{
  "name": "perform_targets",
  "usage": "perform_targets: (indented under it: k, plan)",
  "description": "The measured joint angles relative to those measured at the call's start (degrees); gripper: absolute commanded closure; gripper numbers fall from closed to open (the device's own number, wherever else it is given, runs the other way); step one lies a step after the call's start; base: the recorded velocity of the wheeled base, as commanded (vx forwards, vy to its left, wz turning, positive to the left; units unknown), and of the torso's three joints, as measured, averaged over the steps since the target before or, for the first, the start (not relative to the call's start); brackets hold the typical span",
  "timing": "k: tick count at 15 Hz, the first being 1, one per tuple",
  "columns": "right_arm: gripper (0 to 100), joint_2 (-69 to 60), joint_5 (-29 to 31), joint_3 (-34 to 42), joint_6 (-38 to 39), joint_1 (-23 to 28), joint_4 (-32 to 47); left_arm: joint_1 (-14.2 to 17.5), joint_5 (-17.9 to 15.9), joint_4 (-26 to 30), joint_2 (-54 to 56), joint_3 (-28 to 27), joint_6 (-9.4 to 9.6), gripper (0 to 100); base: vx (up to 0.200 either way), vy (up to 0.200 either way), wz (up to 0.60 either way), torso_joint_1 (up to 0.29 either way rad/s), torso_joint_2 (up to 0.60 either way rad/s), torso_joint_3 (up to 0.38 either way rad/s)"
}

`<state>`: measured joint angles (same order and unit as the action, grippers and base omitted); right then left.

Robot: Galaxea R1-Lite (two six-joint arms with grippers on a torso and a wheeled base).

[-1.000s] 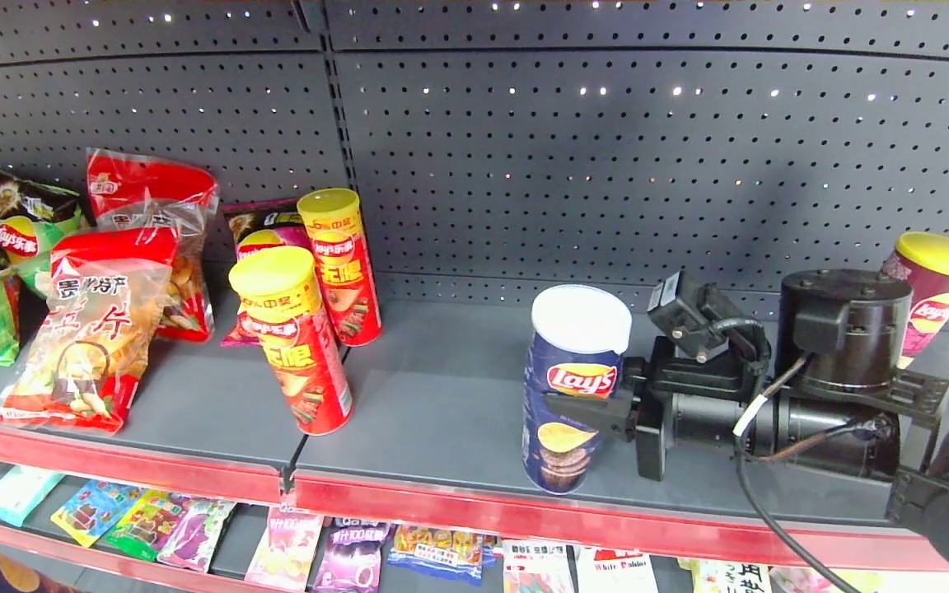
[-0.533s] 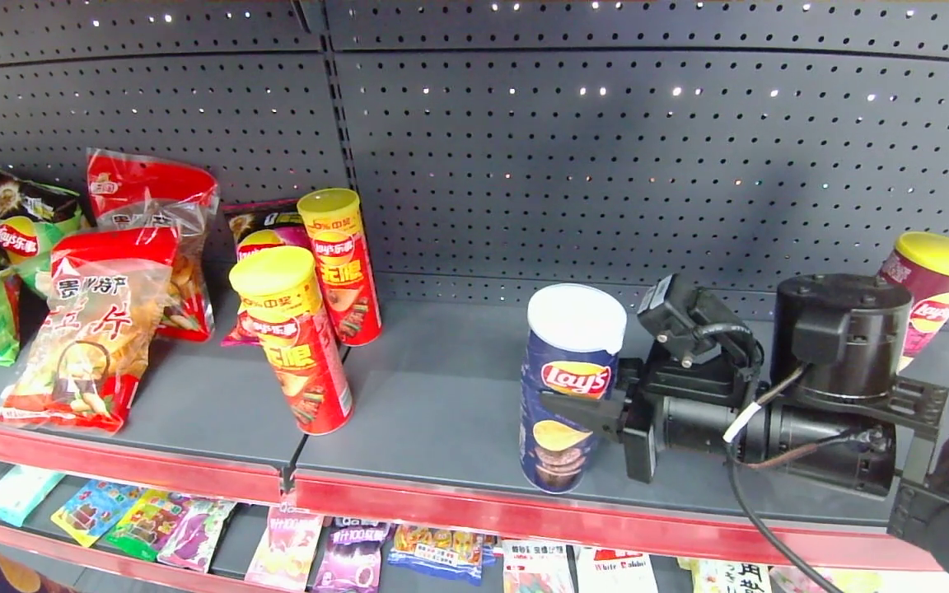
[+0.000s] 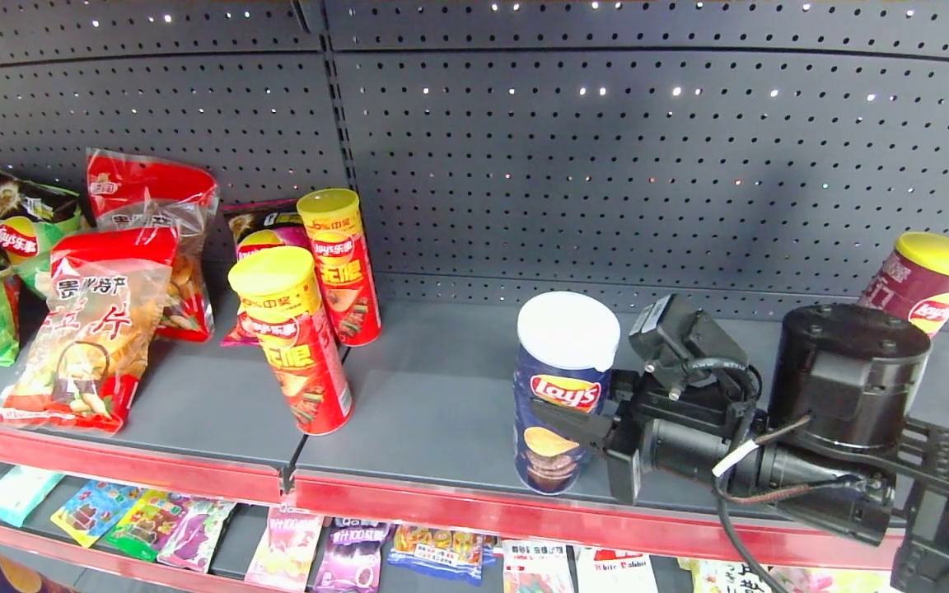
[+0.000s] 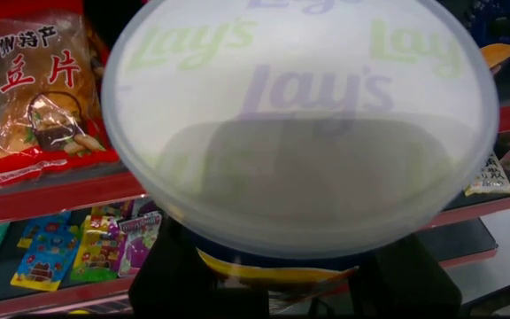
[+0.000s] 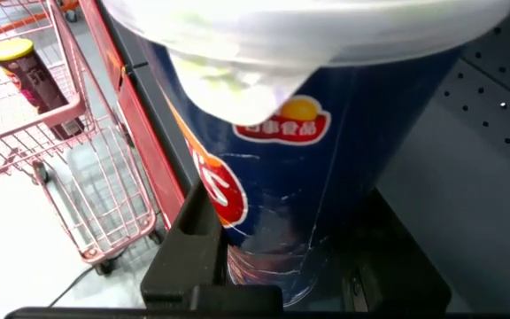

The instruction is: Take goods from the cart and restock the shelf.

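A blue chip can (image 3: pixel 555 453) with a white lid stands upright near the red front lip of the grey shelf (image 3: pixel 441 395), right of centre. My right gripper (image 3: pixel 569 412) is shut on its middle from the right. In the right wrist view the same blue can (image 5: pixel 326 159) sits between the dark fingers (image 5: pixel 193 248). In the left wrist view a second can with a translucent white lid (image 4: pixel 299 115) is very close to the camera, and my left gripper (image 4: pixel 277 283) is shut on its body below the lid. A pink wire cart (image 5: pixel 25 133) holds a maroon can (image 5: pixel 29 75).
Two red cans with yellow lids (image 3: pixel 297 338) (image 3: pixel 343 263) stand left of centre. Snack bags (image 3: pixel 87 329) lean at the left end. A maroon can (image 3: pixel 923 284) stands at the back right. Bare shelf lies between the red cans and the blue can. Flat packets (image 3: pixel 293 552) fill the lower shelf.
My right gripper, with the blue can in it, has shifted a little left and toward the shelf's front lip, and the arm has turned slightly. The other goods have not moved.
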<state>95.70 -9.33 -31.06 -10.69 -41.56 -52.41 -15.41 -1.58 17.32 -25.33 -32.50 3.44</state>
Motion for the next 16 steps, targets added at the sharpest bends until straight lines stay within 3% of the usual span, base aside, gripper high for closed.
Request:
perform_targets:
  k: [16]
  plan:
    - [100,0.83,0.09,0.37,1.44,-0.11,-0.22,-0.05,-0.07,0.00,0.00,0.01,0.00,100,0.000,0.000,0.00,0.000,0.00,0.000]
